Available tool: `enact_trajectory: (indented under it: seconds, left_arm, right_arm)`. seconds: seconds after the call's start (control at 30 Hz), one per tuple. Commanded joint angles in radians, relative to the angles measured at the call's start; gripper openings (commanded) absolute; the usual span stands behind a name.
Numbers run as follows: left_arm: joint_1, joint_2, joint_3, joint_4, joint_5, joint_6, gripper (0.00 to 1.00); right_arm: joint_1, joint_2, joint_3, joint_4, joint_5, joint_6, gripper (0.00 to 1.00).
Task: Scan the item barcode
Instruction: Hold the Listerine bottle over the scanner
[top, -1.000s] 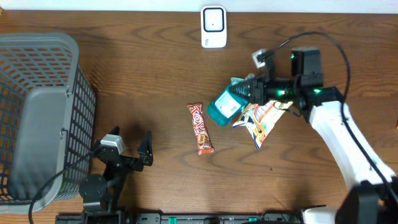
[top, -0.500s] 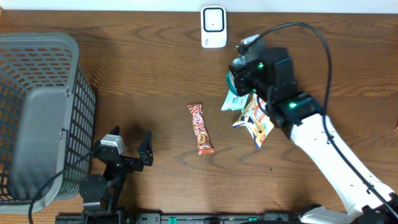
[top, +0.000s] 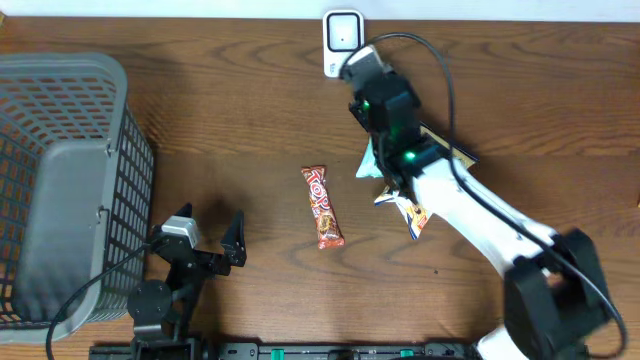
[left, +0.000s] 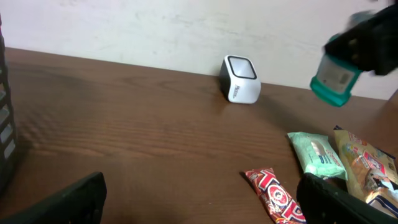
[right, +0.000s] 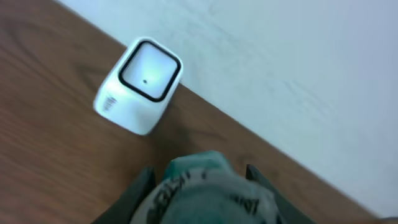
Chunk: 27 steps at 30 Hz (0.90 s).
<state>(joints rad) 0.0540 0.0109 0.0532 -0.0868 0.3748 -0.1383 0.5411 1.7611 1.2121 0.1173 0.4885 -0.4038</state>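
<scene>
Teal tub (left: 334, 78): the item to scan.
Overhead: my right gripper (top: 362, 68) is just short of the white scanner (top: 343, 42), with the tub hidden beneath it. My left gripper (top: 205, 243) is idle, jaws wide.
Left wrist: tub held aloft.
Right wrist: fingers (right: 139, 190) clamp the tub, scanner window ahead.
Step, I judge: presenting. Next: turn the barcode toward the window.

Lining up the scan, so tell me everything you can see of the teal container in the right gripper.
The teal container is a small rounded tub, plastic by its look, with a pale printed label on its side. The right gripper clamps it between both fingers, lifted clear of the table and tilted, one end facing the white scanner by the wall. Nothing else touches it. No barcode is legible.
</scene>
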Motion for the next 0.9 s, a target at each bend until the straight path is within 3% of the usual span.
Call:
enact_trajectory:
  seconds: [0.0,0.53,0.87]
  left_arm:
    - [-0.005,-0.007,-0.017,-0.029,0.002,-0.009,0.98]
    - [-0.005,-0.007,-0.017,-0.029,0.002,-0.009,0.98]
    - [-0.005,-0.007,-0.017,-0.029,0.002,-0.009,0.98]
  right_arm:
    - [0.011,0.100,0.167,0.022,0.106,-0.158,0.04]
    - [0.029,0.808,0.994,0.081,0.301,-0.580,0.06]
    - [0.065,0.899,1.081,0.161,0.284,-0.671,0.06]
